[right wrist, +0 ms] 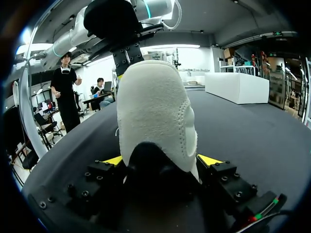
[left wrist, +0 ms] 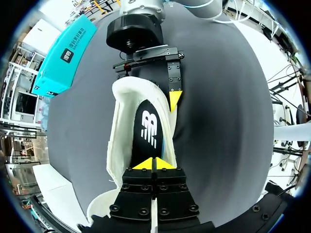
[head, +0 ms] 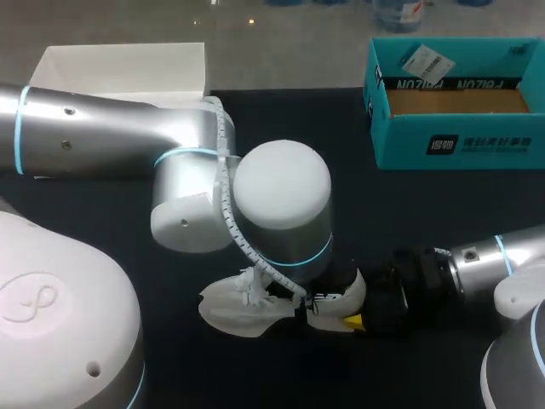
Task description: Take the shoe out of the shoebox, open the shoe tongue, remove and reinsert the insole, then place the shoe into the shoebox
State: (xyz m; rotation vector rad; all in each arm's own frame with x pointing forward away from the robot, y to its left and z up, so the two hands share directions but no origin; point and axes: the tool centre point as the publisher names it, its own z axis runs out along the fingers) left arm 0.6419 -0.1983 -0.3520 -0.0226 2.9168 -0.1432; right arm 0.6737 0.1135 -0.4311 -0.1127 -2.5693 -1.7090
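- black table (head: 426,213): everything sits on it.
- left arm (head: 128,128): comes in from the left and bends down over the middle of the table, its wrist right above the shoe.
- shoebox (head: 451,145): teal, open, at the far right of the table, with a brown floor showing inside.
- white box (head: 128,64): open, at the far left corner.
- right arm (head: 485,256): comes in low from the right, pointing at the heel of the shoe.
- shoe (head: 238,311): white, out of the shoebox and well apart from it, on the near middle of the table, toe to the left, heel to the right, opening facing up.
- insole (left wrist: 148,126): black, lying inside the shoe.
- right gripper (right wrist: 163,160): fingers spread to the width of the heel, one yellow tip pressed on each side, holding the shoe.
- left gripper (left wrist: 155,164): yellow tips pressed together, over the middle of the insole; i cannot tell whether any of it is pinched between them.
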